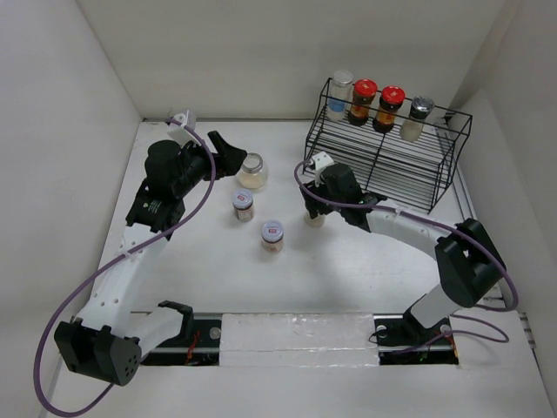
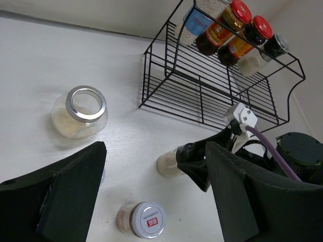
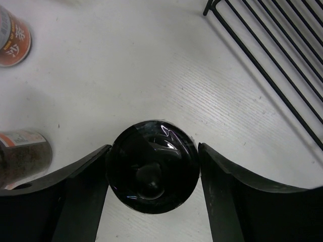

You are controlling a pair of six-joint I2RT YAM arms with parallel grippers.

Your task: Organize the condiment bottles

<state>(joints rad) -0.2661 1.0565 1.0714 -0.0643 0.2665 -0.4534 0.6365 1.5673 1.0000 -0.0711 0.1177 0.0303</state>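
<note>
Now, starting at your left: the left hand (image 1: 230, 151) hangs over the tabletop (image 1: 218, 279) at about 10 o'clock from its middle. Its fingers are spread wide and nothing sits between them, so that hand is released.

Just beside it, at its 4 o'clock, the wide silver-rimmed jar (image 1: 252, 171) stands upright with pale contents in its lower part. It is clear of the fingers.

At 6 o'clock from that jar stands the rear white-lidded jar (image 1: 243, 205). At 4 o'clock from that one is the near white-lidded jar (image 1: 272, 235). Both are upright, and each lid carries a small red mark.

Further right, at 3 o'clock from the rear white-lidded jar, the black-capped bottle (image 3: 153, 169) stands upright on the tabletop. It is near the front left corner of the black wire rack (image 1: 383, 170). Your right hand (image 3: 154, 148) is down over it, with one finger on each side of the cap. In the wrist view both fingers look to lie against the cap, but you cannot tell whether they are clenched on it or only bracket it.

The rack fills the 1 o'clock corner of the tabletop. Four bottles stand in a row along its top tier. From the left they are the blue-labelled bottle (image 1: 340, 94), the first red-capped sauce bottle (image 1: 362, 101), the second red-capped sauce bottle (image 1: 389, 107) and the pale-filled bottle (image 1: 419, 117).
</note>
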